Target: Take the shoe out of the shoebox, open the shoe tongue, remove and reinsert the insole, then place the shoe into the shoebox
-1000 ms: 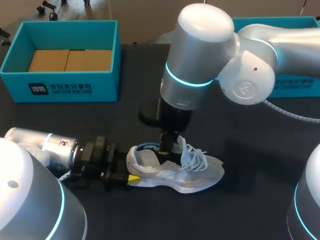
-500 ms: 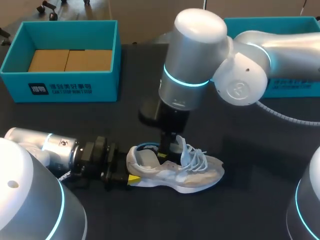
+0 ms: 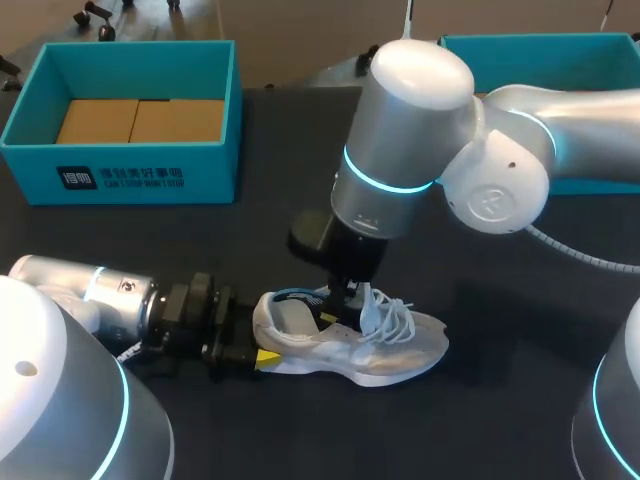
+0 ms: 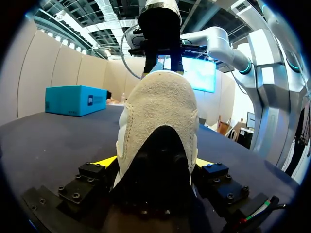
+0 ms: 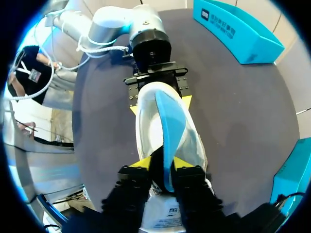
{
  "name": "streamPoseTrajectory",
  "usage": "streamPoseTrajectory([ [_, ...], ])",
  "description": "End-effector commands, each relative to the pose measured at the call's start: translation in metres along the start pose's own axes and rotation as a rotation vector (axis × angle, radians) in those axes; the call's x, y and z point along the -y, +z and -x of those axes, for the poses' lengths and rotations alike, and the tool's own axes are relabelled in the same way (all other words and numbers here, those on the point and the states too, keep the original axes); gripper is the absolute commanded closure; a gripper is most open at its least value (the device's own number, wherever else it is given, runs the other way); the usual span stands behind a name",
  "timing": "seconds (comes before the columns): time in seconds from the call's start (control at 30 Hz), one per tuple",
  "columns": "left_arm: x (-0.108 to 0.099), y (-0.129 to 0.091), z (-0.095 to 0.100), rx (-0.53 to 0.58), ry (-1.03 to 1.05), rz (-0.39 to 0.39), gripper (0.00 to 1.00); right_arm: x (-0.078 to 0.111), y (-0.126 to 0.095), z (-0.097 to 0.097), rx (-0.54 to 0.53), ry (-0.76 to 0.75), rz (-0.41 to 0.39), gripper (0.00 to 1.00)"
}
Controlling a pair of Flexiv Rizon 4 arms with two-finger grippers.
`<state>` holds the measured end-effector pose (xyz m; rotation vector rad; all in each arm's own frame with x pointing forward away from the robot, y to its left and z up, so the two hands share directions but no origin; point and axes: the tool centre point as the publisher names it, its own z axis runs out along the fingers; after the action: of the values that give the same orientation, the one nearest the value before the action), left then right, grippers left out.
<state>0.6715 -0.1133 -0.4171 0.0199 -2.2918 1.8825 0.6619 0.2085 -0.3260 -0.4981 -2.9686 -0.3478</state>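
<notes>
Shoe [image 4: 158, 111] heel clenched in left gripper [image 4: 154, 162] | insole [image 5: 171, 121] pinched in right gripper [image 5: 164, 164]

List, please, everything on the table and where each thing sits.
shoe: one, white, near middle of the table, heel toward the left arm
insole: one, blue, partly out of the shoe
shoebox: one, teal, far left, open
cardboard: brown, count unclear, in the shoebox's bottom
second box: one, teal, far right, partly behind the right arm
table: one, black
left gripper: one, yellow tips, shut on the shoe's heel
right gripper: one, yellow tips, above the shoe, shut on the insole
</notes>
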Motion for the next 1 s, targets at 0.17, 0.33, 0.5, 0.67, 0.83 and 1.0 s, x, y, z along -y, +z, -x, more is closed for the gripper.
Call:
streamPoseTrajectory([
  [0.17, 0.000, 0.000, 0.000, 0.001, 0.000, 0.000, 1.00, -0.003, -0.001, 0.005, -0.059, -0.115, 0.055, 1.00],
  [0.33, 0.000, 0.000, 0.000, 0.001, 0.000, 0.000, 1.00, -0.007, -0.009, 0.003, -0.105, -0.260, 0.091, 1.00],
  [0.5, 0.000, 0.000, 0.000, 0.001, 0.000, 0.000, 1.00, -0.012, -0.016, 0.000, -0.135, -0.384, 0.111, 1.00],
  [0.67, 0.000, 0.000, 0.000, 0.001, 0.000, 0.000, 1.00, -0.011, -0.026, -0.003, -0.145, -0.477, 0.135, 1.00],
  [0.83, 0.000, 0.000, 0.000, 0.001, 0.000, 0.000, 1.00, -0.028, -0.035, -0.011, -0.196, -0.683, 0.159, 1.00],
  [1.0, 0.000, 0.000, 0.000, 0.001, 0.000, 0.000, 1.00, -0.055, -0.037, -0.021, -0.261, -0.901, 0.141, 1.00],
])
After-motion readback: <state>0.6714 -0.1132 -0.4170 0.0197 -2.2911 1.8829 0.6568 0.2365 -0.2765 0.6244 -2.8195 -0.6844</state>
